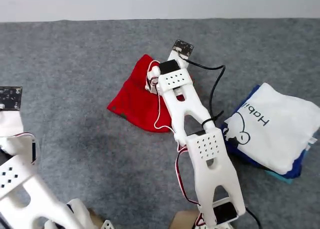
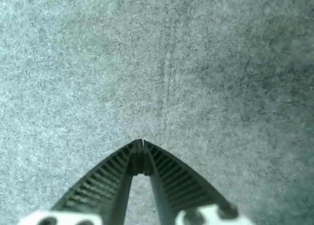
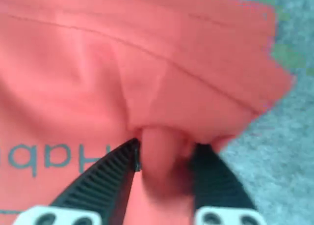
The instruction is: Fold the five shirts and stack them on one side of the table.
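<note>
I have the right gripper (image 3: 164, 151) closed to a narrow gap on 1 pinched ridge of the red shirt (image 3: 147, 63), with cloth bunched between its 2 ribbed black fingers (image 3: 110, 173). The rest of the shirt spreads outward from the jaws in a flat, folded bundle on the grey table (image 1: 75, 64), partly under the gripper and mostly to 1 side of it. The left gripper (image 2: 143, 144) hangs over bare table with its tips touching and nothing between them, well apart from the shirt. The stack (image 1: 277, 129) lies to the right of the right gripper, beside the middle of that arm: a white shirt on top, blue and teal edges beneath. I judge the red shirt light, limp and matte, a soft knit that will drape and drag on the felt-like, fibrous table cover rather than slide. A single mid-cloth pinch will likely bunch it. A hem, shoulder seam or corner should give a cleaner hold, ideally with 2 grippers on paired corners to keep a fold edge straight.
</note>
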You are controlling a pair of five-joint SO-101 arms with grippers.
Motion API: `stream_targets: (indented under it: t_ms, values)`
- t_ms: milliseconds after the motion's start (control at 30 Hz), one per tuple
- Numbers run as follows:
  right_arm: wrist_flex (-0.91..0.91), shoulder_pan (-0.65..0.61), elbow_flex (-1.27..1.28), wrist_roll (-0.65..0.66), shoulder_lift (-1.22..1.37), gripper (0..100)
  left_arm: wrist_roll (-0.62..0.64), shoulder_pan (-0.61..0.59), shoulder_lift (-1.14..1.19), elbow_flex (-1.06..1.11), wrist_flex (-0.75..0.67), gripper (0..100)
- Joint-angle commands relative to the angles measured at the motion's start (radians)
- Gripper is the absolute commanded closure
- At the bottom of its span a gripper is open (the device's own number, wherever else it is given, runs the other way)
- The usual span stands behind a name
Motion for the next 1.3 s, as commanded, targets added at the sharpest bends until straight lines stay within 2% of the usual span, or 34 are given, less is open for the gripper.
stream_targets:
  t_ms: [0,467,800,967,1267]
  values:
    - [0.050,-0.002,-0.011,0.029,-0.044,99.1,-0.020,-0.003,-0.017,-0.005,-0.018,99]
    - [0.404,0.007,-0.009,0.170,-0.383,99.1,-0.018,-0.003,-0.017,-0.013,-0.018,99]
    - [0.410,0.096,0.011,0.264,-0.670,99.1,-0.018,-0.003,-0.025,-0.013,-0.017,99]
    - [0.410,0.160,0.190,0.308,-0.843,99.1,-0.018,-0.005,-0.025,-0.015,-0.012,99]
    - [0.409,0.371,0.439,0.468,-1.121,99.1,-0.014,-0.005,-0.025,-0.015,-0.011,99]
